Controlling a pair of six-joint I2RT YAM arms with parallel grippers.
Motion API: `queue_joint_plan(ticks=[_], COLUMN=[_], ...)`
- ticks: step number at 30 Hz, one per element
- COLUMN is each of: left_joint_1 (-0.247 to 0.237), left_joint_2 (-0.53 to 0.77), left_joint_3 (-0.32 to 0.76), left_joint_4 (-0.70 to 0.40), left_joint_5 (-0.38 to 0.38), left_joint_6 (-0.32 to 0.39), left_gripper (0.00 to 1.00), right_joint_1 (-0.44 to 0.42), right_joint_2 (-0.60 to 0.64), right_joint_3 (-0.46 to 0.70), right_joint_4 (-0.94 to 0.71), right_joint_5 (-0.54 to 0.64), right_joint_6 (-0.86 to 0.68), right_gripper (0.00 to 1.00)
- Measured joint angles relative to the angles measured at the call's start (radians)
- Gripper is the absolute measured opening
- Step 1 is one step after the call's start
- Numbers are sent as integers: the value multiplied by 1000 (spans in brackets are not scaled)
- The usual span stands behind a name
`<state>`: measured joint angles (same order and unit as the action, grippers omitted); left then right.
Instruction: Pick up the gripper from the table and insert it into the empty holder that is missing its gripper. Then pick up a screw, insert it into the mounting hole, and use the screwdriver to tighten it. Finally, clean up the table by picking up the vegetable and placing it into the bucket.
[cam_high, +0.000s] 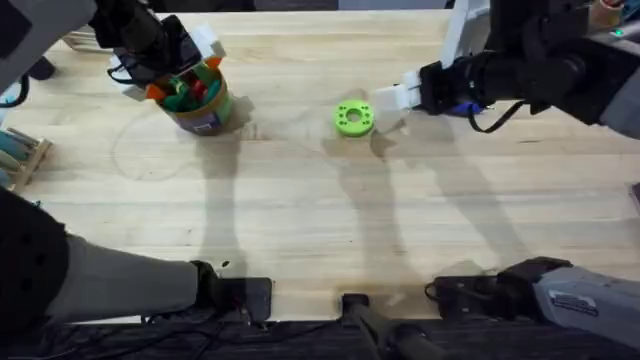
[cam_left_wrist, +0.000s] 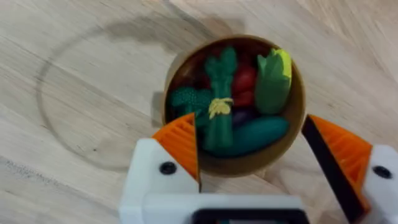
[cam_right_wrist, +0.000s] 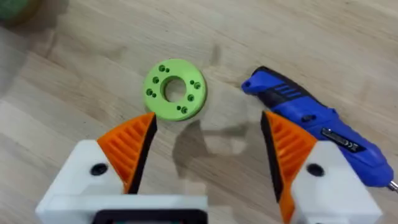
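I see my left claw (cam_left_wrist: 252, 158) spread above the bucket (cam_left_wrist: 297, 118) of toy vegetables; my right claw (cam_right_wrist: 208, 149) hangs spread between green disc (cam_right_wrist: 176, 89) and blue screwdriver (cam_right_wrist: 314, 121) on the counter (cam_high: 300, 200).

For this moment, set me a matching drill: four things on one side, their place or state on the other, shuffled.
Things:
1. bucket
2. lime-green ring disc
3. blue screwdriver
4. left gripper

Places or states:
A. lying on its side on the wood
B. open above the bucket
C. holding toy vegetables
D. flat on the table, centre hole empty

Pairs: 1-C, 2-D, 3-A, 4-B
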<state>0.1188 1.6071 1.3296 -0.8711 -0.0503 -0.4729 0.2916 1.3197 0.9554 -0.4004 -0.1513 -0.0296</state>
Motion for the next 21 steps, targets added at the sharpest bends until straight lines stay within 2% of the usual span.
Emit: queue_joint_plan(ticks=[5, 10, 16, 21], left_joint_1=[0, 0, 0, 1], left_joint_2=[-1, -72, -317, -480], left_joint_3=[6, 75, 161, 165], left_joint_4=[-10, -115, -319, -482], left_joint_5=[-3, -3, 19, 146], left_joint_6=[3, 50, 203, 354], left_gripper=[986, 987, 988, 987], right_joint_1=[0, 0, -5, -6], right_joint_2=[0, -67, -231, -335], right_joint_3=[1, 24, 59, 60], right_joint_4=[-2, -106, -167, -222], right_joint_5=[0, 0, 0, 0], right_joint_6=[0, 0, 0, 0], right_gripper=[980, 982, 981, 981])
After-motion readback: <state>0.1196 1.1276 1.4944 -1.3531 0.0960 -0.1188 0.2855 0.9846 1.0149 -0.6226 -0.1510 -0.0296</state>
